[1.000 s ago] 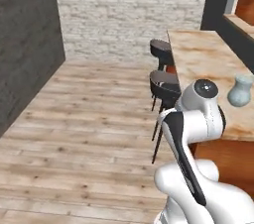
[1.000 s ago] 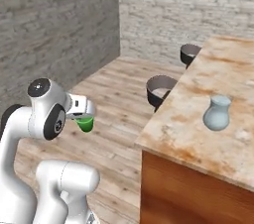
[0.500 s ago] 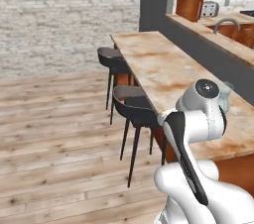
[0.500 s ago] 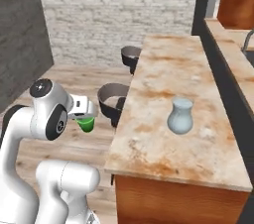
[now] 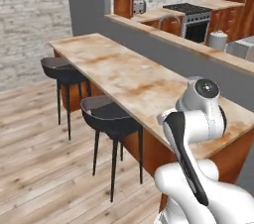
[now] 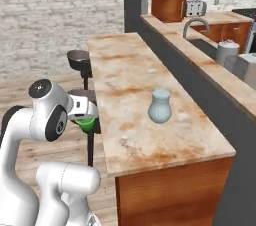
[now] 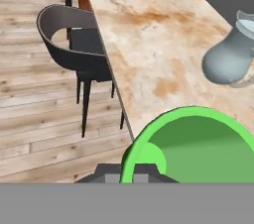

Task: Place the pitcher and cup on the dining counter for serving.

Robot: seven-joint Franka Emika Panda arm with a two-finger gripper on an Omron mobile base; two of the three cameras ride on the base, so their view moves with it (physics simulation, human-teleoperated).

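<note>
The cup (image 6: 88, 123) hangs clamped in the gripper (image 6: 86, 120) beside the counter (image 6: 130, 90) — the pitcher (image 6: 160, 106) stands upright on it.

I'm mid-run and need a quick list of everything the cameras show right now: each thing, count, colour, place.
pitcher: 1, translucent pale blue, standing upright on the dining counter, towards its near end.
cup: 1, bright green, held in the gripper, beside the counter's stool-side edge, not yet set down.
dining counter: 1, beige stone-look top with rust stains, wooden base.
stools: 2, black, along the counter's outer side, on the wood floor.
faucet: 1, grey, behind the raised ledge.
toaster: 1, silver, on the back kitchen counter.
canister: 1, grey, on the ledge side at right.
stove: 1, dark top, in the back kitchen.
arm: 1, white with dark joints.
gripper: 1, shut on the cup.
</note>
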